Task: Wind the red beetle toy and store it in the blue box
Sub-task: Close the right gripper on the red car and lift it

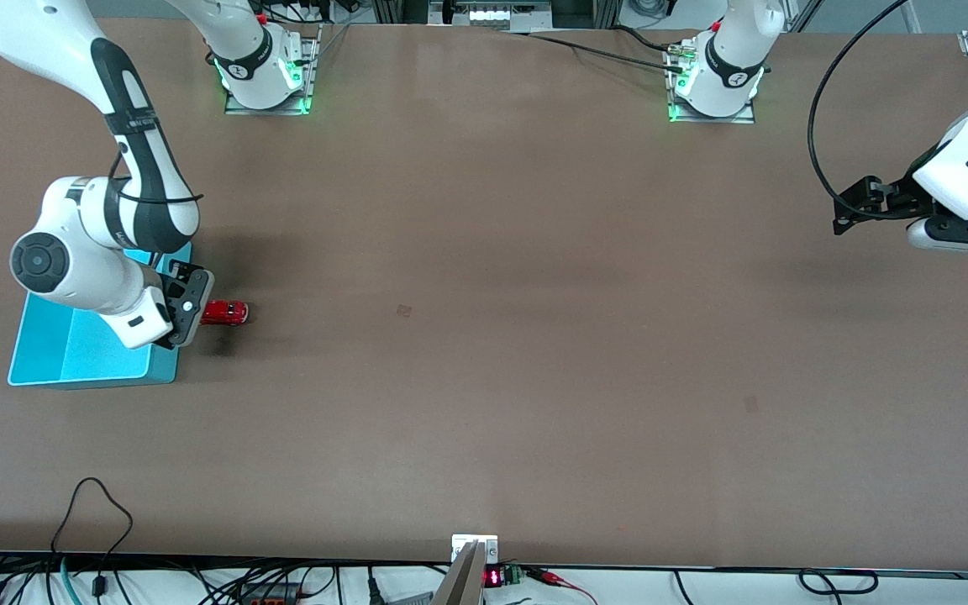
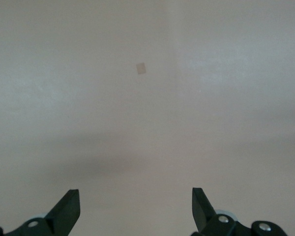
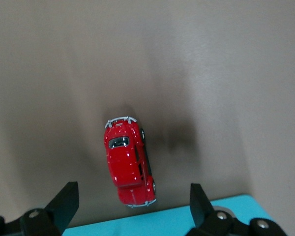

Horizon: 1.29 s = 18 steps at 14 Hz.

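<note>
- A broad brown counter (image 1: 484, 252) fills the front view, with the two arm bases bolted along its edge farthest from the front camera and loose cables running along the nearest edge.
- The blue box (image 1: 72, 349) sits at the right arm's end of the counter, close to that end's edge, open side up, its cyan floor showing and its pale rim partly covered by the right arm's wrist.
- The red beetle toy (image 1: 224, 313) rests on its wheels on the bare counter just beside the box's wall that faces the middle of the counter, with a narrow strip of counter between toy and wall.
- The right tool (image 1: 187, 309) hangs low over that wall of the box, tilted toward the toy; in the right wrist view its two black fingers (image 3: 64, 204) are spread wide and hold nothing.
- In that wrist view the toy (image 3: 129, 162) lies between the lines of the two fingertips but ahead of them, clear of both, its length running away from the box rim (image 3: 187, 221).
- The left tool (image 1: 858, 206) waits in the air over the left arm's end of the counter, well apart from toy and box.
- Its fingers (image 2: 66, 209) are spread apart with nothing between them, above bare counter bearing a small pale square mark (image 2: 141, 68).
</note>
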Available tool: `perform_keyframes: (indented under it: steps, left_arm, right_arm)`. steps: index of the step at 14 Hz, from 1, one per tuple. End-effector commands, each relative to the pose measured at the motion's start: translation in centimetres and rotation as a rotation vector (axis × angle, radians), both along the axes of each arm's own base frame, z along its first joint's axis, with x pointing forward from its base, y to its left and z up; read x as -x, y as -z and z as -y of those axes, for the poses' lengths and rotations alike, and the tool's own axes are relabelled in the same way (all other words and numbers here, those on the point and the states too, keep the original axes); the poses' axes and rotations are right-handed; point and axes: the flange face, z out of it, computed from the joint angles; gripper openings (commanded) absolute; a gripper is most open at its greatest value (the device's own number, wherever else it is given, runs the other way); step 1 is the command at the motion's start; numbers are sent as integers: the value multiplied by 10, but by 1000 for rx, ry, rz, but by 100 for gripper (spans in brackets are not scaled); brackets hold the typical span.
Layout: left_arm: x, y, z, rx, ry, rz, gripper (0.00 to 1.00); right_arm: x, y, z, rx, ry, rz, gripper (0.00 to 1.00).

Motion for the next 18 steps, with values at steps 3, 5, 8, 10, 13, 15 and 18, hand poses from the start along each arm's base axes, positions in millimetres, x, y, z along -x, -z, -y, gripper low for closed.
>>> perform_keyframes:
  steps: [3,5,8,10,13,15,18]
  left_arm:
    - [1,-9,4,10,1,19,100]
    - [1,-9,4,10,1,20,100]
    - [1,-9,4,10,1,20,100]
    - [1,-8,4,10,1,19,100]
    - [3,-7,3,12,-1,14,100]
    - [0,-6,-7,12,-21,17,100]
    - [-4,-4,-14,10,-33,20,100]
  right_arm:
    - [19,21,-4,-26,-107,-14,100]
    - [23,32,-6,-25,-116,-2,100]
    - [27,52,-6,-23,-136,29,100]
    - [25,64,-5,-22,-173,52,100]
    - [35,79,-6,-24,-182,29,100]
    - [36,80,-6,-25,-181,21,83]
    - [35,78,-8,-25,-182,26,25]
